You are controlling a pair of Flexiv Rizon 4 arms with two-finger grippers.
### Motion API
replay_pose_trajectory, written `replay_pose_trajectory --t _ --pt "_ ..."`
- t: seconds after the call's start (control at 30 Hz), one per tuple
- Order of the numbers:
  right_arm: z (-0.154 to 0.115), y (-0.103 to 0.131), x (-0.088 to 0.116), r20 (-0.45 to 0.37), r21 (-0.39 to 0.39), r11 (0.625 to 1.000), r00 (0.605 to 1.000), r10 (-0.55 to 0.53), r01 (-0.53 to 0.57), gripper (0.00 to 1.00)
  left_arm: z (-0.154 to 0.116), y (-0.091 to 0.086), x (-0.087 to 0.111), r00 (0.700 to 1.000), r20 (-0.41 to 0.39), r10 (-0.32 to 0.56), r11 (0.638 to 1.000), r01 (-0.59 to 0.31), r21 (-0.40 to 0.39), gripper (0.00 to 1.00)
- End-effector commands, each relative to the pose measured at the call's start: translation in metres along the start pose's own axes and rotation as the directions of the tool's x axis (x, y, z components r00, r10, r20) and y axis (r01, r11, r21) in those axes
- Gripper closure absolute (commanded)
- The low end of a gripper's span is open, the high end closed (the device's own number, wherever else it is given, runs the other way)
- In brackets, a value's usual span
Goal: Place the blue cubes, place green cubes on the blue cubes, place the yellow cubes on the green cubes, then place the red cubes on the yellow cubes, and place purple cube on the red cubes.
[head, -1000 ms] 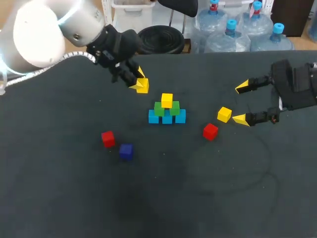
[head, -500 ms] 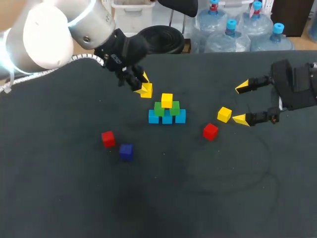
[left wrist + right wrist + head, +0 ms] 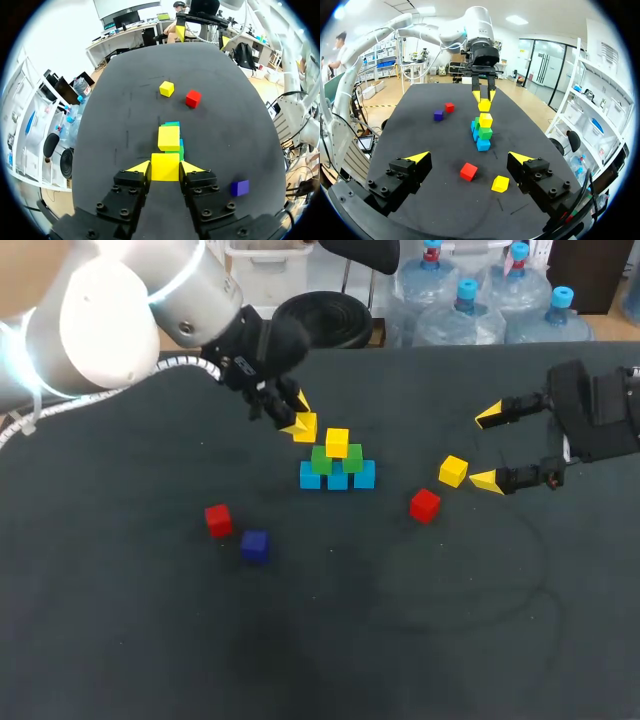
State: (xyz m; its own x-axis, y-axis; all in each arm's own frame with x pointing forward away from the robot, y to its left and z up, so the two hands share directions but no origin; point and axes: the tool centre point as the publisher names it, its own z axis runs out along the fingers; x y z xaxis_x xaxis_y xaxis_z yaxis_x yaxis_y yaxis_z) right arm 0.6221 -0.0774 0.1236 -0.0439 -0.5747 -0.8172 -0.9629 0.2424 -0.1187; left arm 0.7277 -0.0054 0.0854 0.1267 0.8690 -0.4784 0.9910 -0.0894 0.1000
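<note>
On the left of the table [image 3: 400, 630] a red cube [image 3: 218, 520] lies flat, with the purple cube [image 3: 254, 545] just beside it, nearer to me. My left claw [image 3: 301, 422] is clamped on a yellow cube [image 3: 165, 166], one finger on either side. It holds the cube off the table, just beside the pile at its far-left corner. From the head view I can't quite tell whether that cube clears the pile or brushes it.

The pile stands mid-table: three blue cubes [image 3: 337, 479] in a row, two green cubes [image 3: 321, 459] on them, and a second yellow cube [image 3: 337, 442] on the greens. Right of the pile, a second red cube [image 3: 424, 505] and a third yellow cube [image 3: 452, 471] lie near each other, apart from it. My right claw [image 3: 486, 448] hangs spread wide, holding nothing, just beside that third yellow cube.
</note>
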Motion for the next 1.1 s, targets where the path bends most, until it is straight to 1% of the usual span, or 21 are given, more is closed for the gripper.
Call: replay_pose_trajectory --t 0.03,0.63,1.1 --pt "0.000 0.000 0.000 -0.002 0.001 1.000 1.000 0.000 0.000 0.00 0.003 0.000 -0.001 1.000 -0.005 -0.003 1.000 0.003 -0.001 1.00" --pt "0.000 0.000 0.000 -0.002 0.001 1.000 1.000 0.000 0.000 0.00 0.013 -0.007 -0.001 1.000 0.000 -0.022 1.000 0.022 0.006 1.00" --pt "0.000 0.000 0.000 -0.002 0.001 1.000 1.000 0.000 0.000 0.00 0.017 -0.010 -0.003 1.000 0.002 -0.030 0.999 0.030 0.010 1.00"
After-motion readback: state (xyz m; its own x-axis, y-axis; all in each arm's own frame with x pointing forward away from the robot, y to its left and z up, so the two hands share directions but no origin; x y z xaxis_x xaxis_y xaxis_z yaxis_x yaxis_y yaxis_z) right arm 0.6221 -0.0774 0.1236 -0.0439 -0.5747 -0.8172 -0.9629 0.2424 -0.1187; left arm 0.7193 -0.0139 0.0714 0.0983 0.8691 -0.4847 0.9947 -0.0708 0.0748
